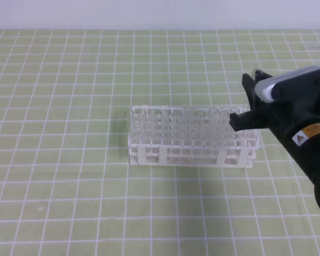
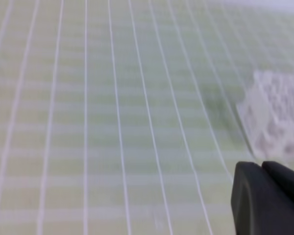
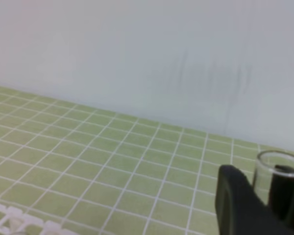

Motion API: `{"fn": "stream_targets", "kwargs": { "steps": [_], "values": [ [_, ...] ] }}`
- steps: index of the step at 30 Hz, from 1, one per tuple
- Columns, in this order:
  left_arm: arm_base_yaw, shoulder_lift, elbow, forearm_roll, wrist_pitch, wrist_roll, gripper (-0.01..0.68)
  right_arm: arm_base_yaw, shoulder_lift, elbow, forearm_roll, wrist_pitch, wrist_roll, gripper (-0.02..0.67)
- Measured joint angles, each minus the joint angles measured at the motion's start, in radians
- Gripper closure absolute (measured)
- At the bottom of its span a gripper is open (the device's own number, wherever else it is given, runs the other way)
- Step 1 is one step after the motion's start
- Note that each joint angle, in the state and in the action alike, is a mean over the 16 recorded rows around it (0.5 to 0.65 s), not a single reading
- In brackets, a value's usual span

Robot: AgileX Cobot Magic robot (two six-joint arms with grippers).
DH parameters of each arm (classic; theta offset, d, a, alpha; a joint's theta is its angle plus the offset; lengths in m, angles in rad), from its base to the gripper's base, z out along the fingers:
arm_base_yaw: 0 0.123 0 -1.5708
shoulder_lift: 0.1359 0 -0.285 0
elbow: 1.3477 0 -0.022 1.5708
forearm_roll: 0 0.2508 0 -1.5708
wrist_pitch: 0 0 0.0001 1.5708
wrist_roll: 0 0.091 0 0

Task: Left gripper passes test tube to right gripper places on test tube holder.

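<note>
Test tube (image 3: 278,183) upright betw. clenched right hand (image 3: 264,205) fingers — over holder (image 1: 192,141) right end

You see one white test tube holder (image 1: 189,144) at the centre of the high view, roughly seven clear test tubes (image 1: 173,128) standing in it, though glare blurs the exact count, and one gripper, the right gripper (image 1: 240,118), at right.

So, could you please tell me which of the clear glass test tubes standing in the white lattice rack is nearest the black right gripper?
The rightmost clear test tube in the white lattice rack; the black right gripper sits at its rim.
</note>
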Motion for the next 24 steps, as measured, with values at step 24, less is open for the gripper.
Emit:
{"fn": "stream_targets", "kwargs": {
  "steps": [24],
  "values": [
    [0.312, -0.268, 0.436, 0.124, -0.576, -0.061, 0.673, 0.000, 0.036, 0.065, -0.061, -0.111, 0.086, 0.639]
  ]
}}
